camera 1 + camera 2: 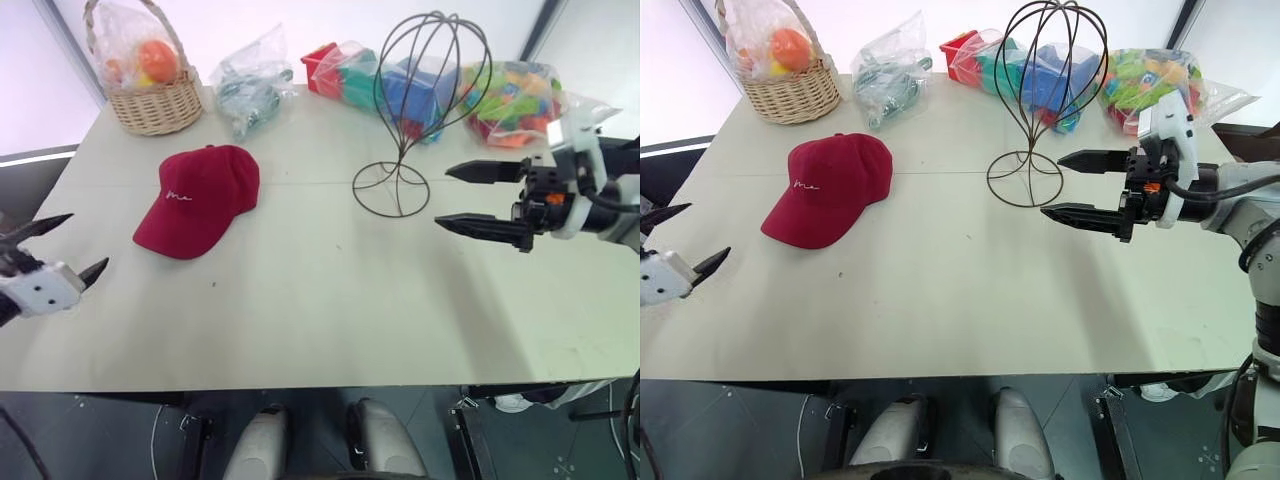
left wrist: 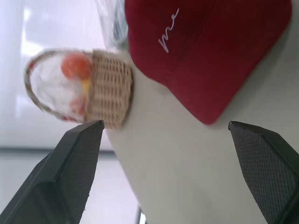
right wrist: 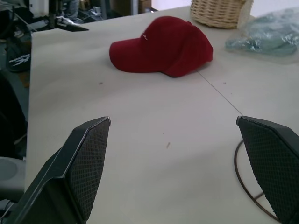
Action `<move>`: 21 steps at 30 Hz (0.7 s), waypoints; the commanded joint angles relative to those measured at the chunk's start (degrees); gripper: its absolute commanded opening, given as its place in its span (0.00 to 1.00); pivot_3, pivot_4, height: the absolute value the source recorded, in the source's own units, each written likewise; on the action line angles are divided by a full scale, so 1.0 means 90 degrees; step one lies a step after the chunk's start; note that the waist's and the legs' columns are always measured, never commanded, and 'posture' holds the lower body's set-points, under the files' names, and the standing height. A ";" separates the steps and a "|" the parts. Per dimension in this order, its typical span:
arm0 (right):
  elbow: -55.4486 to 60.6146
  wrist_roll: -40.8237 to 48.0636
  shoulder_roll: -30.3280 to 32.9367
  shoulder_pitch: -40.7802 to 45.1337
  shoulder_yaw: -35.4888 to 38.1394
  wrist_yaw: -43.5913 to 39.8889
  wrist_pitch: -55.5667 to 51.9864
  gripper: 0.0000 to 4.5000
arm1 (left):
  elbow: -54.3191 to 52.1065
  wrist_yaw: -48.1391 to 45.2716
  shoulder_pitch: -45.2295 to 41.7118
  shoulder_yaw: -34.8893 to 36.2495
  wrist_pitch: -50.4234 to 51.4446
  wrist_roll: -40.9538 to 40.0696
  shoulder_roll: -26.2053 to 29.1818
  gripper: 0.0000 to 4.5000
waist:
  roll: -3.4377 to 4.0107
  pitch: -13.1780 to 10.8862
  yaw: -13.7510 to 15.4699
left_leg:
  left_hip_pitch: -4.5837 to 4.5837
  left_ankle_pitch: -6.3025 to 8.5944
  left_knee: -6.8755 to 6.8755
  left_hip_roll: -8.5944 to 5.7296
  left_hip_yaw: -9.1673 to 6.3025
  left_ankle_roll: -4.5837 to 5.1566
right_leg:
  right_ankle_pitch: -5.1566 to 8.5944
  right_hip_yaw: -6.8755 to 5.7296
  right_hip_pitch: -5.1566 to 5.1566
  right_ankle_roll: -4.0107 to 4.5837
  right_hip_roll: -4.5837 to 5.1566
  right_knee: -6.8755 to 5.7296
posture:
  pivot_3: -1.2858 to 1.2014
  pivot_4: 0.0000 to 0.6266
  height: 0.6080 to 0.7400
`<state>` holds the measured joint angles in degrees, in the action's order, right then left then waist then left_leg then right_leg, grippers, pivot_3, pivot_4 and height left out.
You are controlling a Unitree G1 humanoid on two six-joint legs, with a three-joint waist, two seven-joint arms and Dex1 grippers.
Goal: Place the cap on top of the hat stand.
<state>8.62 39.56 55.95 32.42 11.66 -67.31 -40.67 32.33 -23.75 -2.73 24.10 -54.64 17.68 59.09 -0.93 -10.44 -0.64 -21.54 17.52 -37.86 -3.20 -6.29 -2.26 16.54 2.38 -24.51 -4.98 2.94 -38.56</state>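
Here the cap [image 1: 198,198] lies flat on the pale table [image 1: 320,310], crown up, its brim pointing toward the near left edge and the small white embroidery showing on its front. It rests on the left half of the table, ahead of and to the right of the left gripper [image 1: 62,248], well apart from it with bare tabletop between. That left gripper hovers at the near left edge of the table; its two black fingers [image 2: 74,163] are spread wide with nothing between them, and in its wrist view the cap sits beyond the gap, touching neither finger.

The hat stand [image 1: 415,110] stands upright to the right of the cap, nearer the far edge, its oval wire cage on a slim stem above a round wire base. The right gripper [image 1: 480,197] hangs above the table just to the right of the stand's base, pointing toward the cap's side of the table, which lies well apart from it beyond the stand. Its fingers [image 3: 84,163] are likewise spread wide and hold nothing; one fingertip is close to the wire base ring in its wrist view, though I cannot tell whether they touch.

A woven wicker basket [image 1: 155,100] with a bagged orange item stands at the far left corner behind the cap, and clear bags of coloured toys [image 1: 510,100] lie along the far edge behind the stand
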 commanded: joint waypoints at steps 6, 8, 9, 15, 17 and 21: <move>0.0033 0.0016 0.0074 0.0063 0.0234 0.0109 0.0101 0.99 | 0.1174 0.3429 -0.1028 -0.1432 0.0327 0.2900 0.0624 1.00 | 0.0000 0.0000 -0.0010 | -0.0004 0.0005 0.0003 -0.0001 0.0006 0.0009 | -0.0009 0.0000 -0.0002 -0.0016 0.0000 0.0010 | 0.52 0.24 0.99; 0.0038 0.0008 0.0099 0.0041 0.0254 0.0130 0.0098 0.99 | 0.1192 0.3940 -0.1179 -0.1761 0.0342 0.3174 0.0671 1.00 | 0.0000 0.0000 -0.0019 | -0.0006 0.0007 0.0002 -0.0001 0.0008 0.0012 | -0.0012 -0.0001 -0.0004 -0.0021 0.0001 0.0010 | 0.52 0.24 0.99; 0.0025 0.0000 0.0107 0.0044 0.0252 0.0134 0.0104 0.99 | 0.1210 0.4103 -0.1249 -0.1920 0.0331 0.3261 0.0698 1.00 | 0.0000 0.0000 -0.0013 | -0.0005 0.0008 0.0002 -0.0001 0.0011 0.0015 | -0.0014 -0.0001 -0.0004 -0.0024 0.0003 0.0010 | 0.52 0.24 0.99; -0.0105 -0.0069 0.0113 0.0143 0.0191 0.0170 0.0150 0.99 | 0.1574 0.5220 -0.1898 -0.3060 0.0080 0.4047 0.0896 1.00 | 0.0000 0.0000 -0.0001 | -0.0009 0.0009 0.0001 -0.0004 0.0014 0.0017 | -0.0016 -0.0002 -0.0008 -0.0026 0.0010 0.0012 | 0.52 0.24 0.99; -0.0123 -0.0095 0.0090 0.0180 0.0159 0.0188 0.0156 0.99 | 0.1786 0.5563 -0.2188 -0.3473 0.0099 0.4354 0.0879 1.00 | 0.0000 0.0001 0.0000 | -0.0010 0.0009 0.0001 -0.0005 0.0015 0.0016 | -0.0016 -0.0002 -0.0008 -0.0027 0.0010 0.0012 | 0.52 0.24 0.99; -0.0092 -0.0099 0.0072 0.0214 0.0155 0.0222 0.0129 0.99 | 0.2177 0.6231 -0.2647 -0.4178 0.0175 0.4791 0.0828 1.00 | -0.0001 0.0001 -0.0006 | -0.0011 0.0009 0.0000 -0.0007 0.0016 0.0017 | -0.0017 -0.0003 -0.0009 -0.0029 0.0011 0.0010 | 0.52 0.24 0.99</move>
<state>6.96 38.44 56.10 32.90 11.81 -65.52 -40.38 51.01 29.25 -25.44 -12.13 -53.20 59.44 65.58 -0.94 -10.43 -0.69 -21.65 17.61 -37.86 -3.27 -6.14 -2.10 16.38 2.35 -24.60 -5.25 3.04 -38.47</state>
